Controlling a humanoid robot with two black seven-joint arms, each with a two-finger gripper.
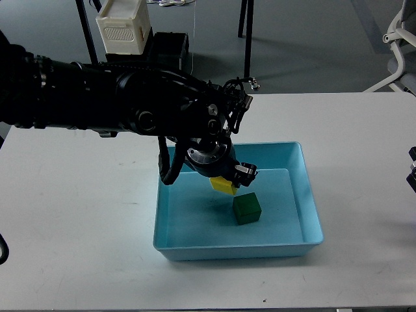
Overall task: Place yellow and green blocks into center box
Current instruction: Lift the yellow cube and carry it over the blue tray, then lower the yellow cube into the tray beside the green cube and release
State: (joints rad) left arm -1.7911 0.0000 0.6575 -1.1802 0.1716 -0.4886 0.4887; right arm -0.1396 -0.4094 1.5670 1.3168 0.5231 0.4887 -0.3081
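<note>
A light blue box (305, 195) stands in the middle of the white table. A green block (247, 208) rests on its floor, right of centre. My left arm reaches in from the left over the box. Its gripper (229, 180) is shut on a yellow block (223, 186) and holds it inside the box, above the floor, up and left of the green block. My right gripper (412, 174) shows only as a dark sliver at the right edge of the view.
The white table (78, 221) spreads around the box. Beyond the far edge stand a white crate (123, 26) on a dark stand, a black pole (247, 39) and a white chair base (396, 58).
</note>
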